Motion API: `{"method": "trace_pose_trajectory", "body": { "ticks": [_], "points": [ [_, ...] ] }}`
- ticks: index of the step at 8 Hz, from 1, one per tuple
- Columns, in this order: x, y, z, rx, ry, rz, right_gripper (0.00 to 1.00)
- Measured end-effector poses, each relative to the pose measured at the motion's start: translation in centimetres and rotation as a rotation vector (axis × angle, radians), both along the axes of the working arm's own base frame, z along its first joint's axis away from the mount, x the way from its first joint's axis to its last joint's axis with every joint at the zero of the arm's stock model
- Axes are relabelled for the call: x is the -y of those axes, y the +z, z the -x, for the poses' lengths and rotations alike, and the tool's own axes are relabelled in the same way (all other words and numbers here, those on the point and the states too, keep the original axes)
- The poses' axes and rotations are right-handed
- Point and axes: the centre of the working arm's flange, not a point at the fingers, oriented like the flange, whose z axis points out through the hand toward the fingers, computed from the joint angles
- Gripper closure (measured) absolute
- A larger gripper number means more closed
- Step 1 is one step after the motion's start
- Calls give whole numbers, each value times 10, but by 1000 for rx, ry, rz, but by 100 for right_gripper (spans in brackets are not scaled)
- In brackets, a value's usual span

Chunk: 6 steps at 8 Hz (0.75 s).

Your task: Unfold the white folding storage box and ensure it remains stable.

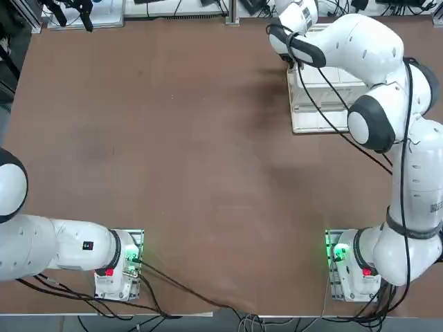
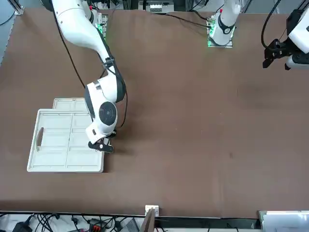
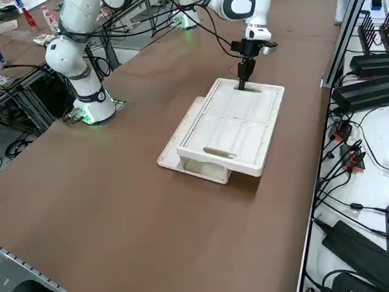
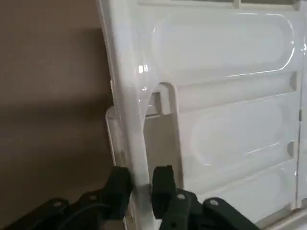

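White folding storage box (image 3: 228, 128), raised off its base from the side, right gripper's jaws (image 4: 142, 191) straddling its rim in wrist view.

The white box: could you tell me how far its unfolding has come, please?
Part-way, it seems. The box is off its fully flat state: its top panel stands above the lower one, with a short gap between at the near end. In hand now: the right gripper has its fingers on either side of the rim by a handle cut-out. Left, I think: raising the walls fully and checking that it stands stable.

Box (image 1: 325, 104) at table's (image 1: 187, 138) far R side.
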Motion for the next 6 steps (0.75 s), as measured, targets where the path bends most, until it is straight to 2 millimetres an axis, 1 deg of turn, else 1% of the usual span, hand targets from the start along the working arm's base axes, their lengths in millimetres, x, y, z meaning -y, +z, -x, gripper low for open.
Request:
{"method": "trace_pose_trajectory", "body": {
  "ticks": [3,6],
  "points": [
    [-1,4,2,-15,3,8,74],
    [-3,14,9,-49,-9,27,74]
  ]
}}
